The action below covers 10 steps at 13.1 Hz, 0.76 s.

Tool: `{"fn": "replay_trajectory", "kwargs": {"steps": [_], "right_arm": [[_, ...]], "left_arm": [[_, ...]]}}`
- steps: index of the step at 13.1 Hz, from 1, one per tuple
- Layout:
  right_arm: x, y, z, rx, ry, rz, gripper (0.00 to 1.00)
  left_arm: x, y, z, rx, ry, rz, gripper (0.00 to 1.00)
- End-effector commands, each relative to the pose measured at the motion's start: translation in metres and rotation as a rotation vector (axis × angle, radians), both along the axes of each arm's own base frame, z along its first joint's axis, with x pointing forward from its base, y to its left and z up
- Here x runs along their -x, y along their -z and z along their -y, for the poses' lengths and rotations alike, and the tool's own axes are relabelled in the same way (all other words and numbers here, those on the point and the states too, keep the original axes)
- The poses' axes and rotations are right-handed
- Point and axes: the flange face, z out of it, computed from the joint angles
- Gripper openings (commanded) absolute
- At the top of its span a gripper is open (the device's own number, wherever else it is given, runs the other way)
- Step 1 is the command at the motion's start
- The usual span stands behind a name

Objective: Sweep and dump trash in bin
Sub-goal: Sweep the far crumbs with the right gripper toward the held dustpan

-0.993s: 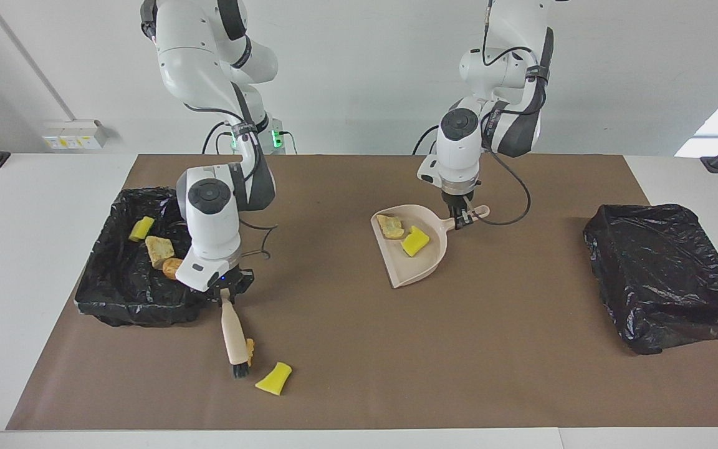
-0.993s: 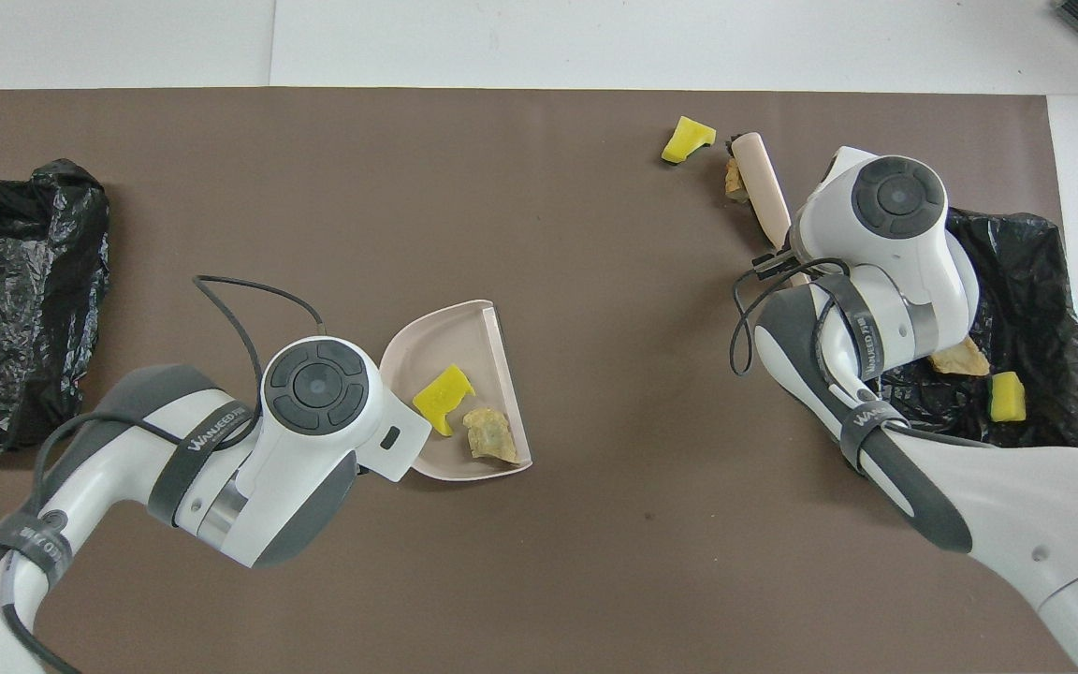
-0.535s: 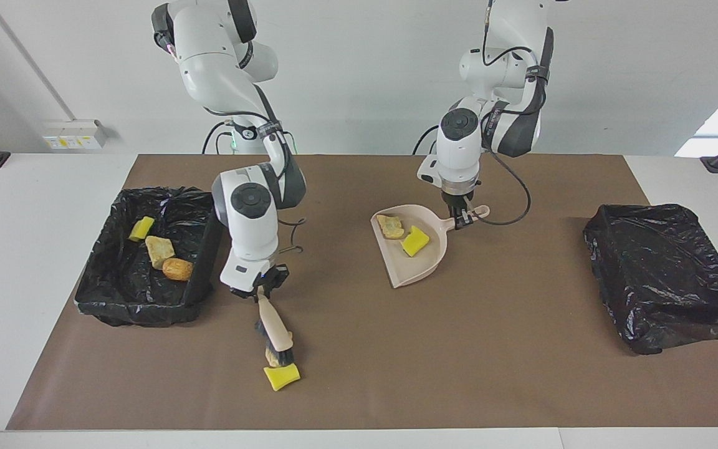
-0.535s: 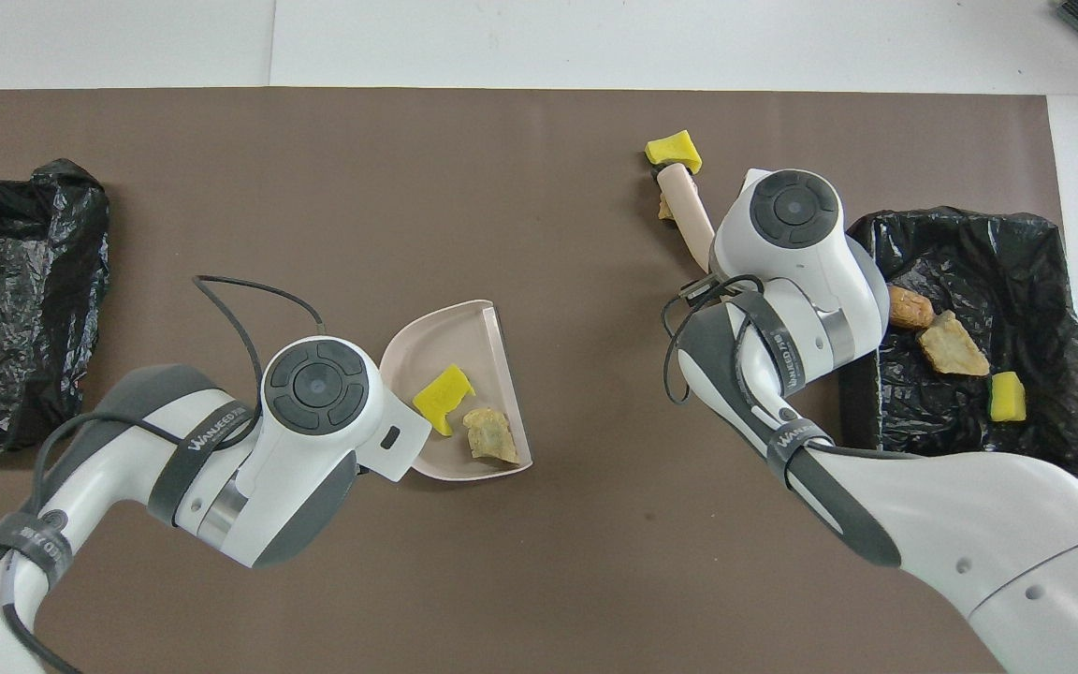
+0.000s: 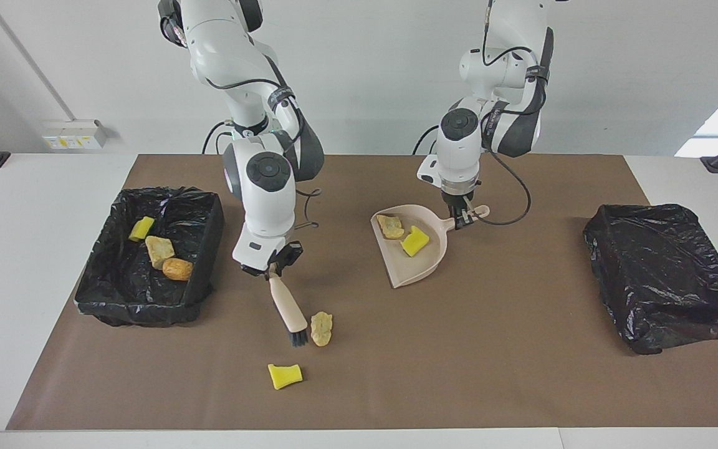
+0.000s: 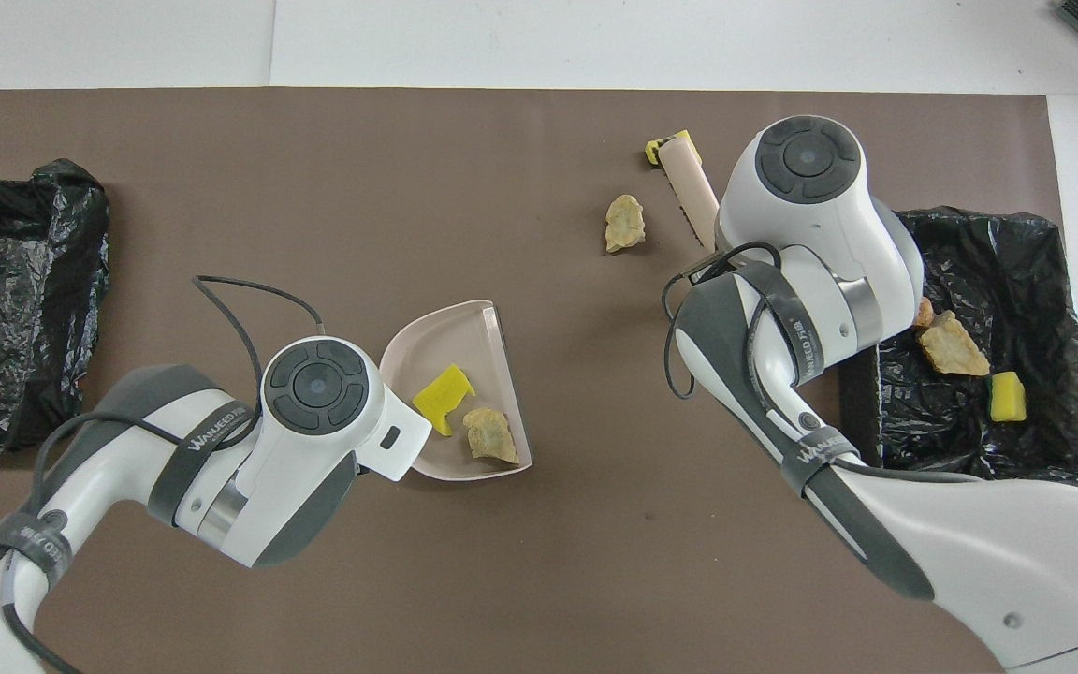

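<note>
My right gripper (image 5: 270, 267) is shut on the handle of the beige brush (image 5: 288, 310), between the bin and the dustpan. The black bristles (image 5: 298, 337) point away from the robots. A beige rock-like lump (image 5: 321, 328) lies beside the bristles, toward the left arm's end. A yellow sponge chunk (image 5: 285, 376) lies farther from the robots than the bristles. My left gripper (image 5: 462, 218) is shut on the handle of the beige dustpan (image 5: 418, 265). The dustpan holds a beige lump (image 5: 390, 226) and a yellow sponge (image 5: 415, 241). In the overhead view the brush (image 6: 693, 187) covers part of the yellow chunk (image 6: 659, 148).
A black-lined bin (image 5: 110, 293) at the right arm's end holds a yellow sponge (image 5: 141, 229), a beige lump (image 5: 159, 251) and an orange-brown lump (image 5: 177, 269). A second black-lined bin (image 5: 664, 274) stands at the left arm's end. A brown mat (image 5: 490, 349) covers the table.
My right gripper has swung the brush away from the bin toward the dustpan. The beige lump went with it. The yellow chunk stayed where the brush pushed it. The left arm has not moved.
</note>
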Motion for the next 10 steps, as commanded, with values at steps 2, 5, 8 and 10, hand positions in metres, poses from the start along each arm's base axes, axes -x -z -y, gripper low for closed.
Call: {"fn": "replay_trajectory", "kwargs": {"steps": [2, 5, 8, 10], "right_arm": [[-0.049, 0.025, 0.033, 0.072, -0.075, 0.075, 0.00], [-0.083, 0.036, 0.047, 0.106, -0.099, 0.130, 0.00], [-0.096, 0.055, 0.034, 0.105, -0.139, 0.184, 0.00], [-0.092, 0.068, 0.011, 0.106, -0.169, 0.166, 0.00]], "left_arm": [[0.001, 0.003, -0.009, -0.001, -0.026, 0.018, 0.00], [0.001, 0.003, -0.009, -0.001, -0.057, 0.026, 0.00], [0.001, 0.003, -0.009, -0.001, -0.057, 0.026, 0.00], [0.001, 0.003, -0.010, -0.001, -0.060, 0.025, 0.00]]}}
